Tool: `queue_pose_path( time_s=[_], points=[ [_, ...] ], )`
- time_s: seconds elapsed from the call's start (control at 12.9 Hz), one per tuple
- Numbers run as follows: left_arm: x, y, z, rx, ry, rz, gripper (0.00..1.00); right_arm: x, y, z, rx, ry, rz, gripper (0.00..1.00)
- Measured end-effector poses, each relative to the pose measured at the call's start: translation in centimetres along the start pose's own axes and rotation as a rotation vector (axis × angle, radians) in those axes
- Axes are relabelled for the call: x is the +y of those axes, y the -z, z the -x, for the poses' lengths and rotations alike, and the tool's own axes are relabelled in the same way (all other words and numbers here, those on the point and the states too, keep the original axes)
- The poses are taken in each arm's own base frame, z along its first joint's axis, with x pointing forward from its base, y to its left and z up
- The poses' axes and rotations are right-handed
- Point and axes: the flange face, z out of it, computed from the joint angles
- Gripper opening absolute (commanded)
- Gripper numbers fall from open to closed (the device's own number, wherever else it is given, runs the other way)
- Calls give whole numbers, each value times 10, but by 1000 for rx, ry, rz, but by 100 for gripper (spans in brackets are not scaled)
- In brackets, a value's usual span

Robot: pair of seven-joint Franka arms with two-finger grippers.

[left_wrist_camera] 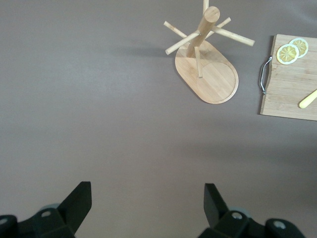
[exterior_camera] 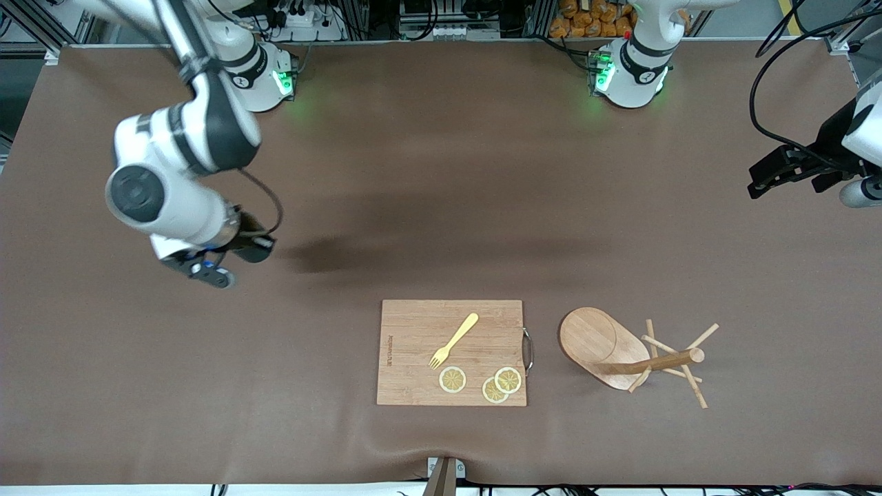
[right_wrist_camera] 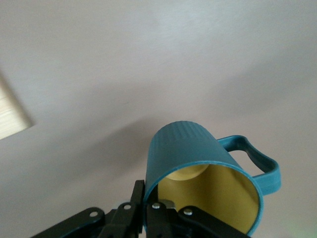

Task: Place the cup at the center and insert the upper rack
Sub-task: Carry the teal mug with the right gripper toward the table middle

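Note:
My right gripper (exterior_camera: 240, 242) is shut on the rim of the dark teal cup (right_wrist_camera: 198, 158), one finger inside the yellowish interior and one outside. It holds the cup (exterior_camera: 256, 248) in the air over bare table toward the right arm's end. The upper rack (exterior_camera: 620, 351), a light wooden mug tree with thin pegs, stands on its oval base toward the left arm's end and also shows in the left wrist view (left_wrist_camera: 205, 64). My left gripper (exterior_camera: 785, 180) is open and empty (left_wrist_camera: 146, 188), up over the table's edge at the left arm's end, apart from the rack.
A rectangular wooden cutting board (exterior_camera: 413, 358) with a metal handle lies beside the rack, near the front camera. On it are a yellow fork (exterior_camera: 455, 339) and three lemon slices (exterior_camera: 453, 379). The brown mat (exterior_camera: 441, 207) covers the table.

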Motion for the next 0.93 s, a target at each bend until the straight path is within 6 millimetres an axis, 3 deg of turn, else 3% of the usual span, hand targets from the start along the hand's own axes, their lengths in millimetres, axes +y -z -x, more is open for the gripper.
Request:
queue_pose_path(
  time_s=[0.23,0.46,0.62,0.93],
  points=[
    [-1,0,0,0,2,0,100,-78,16,76,26,-4,-24,0],
    [-1,0,0,0,2,0,100,-136,7,137,-6,23,-76,0],
    [-1,0,0,0,2,0,100,-167,-17,159,-23,29,-106,0],
    [0,-1,0,-2,-1,0,100,-213,-91,194,-36,-11,-89,0]
  ],
)
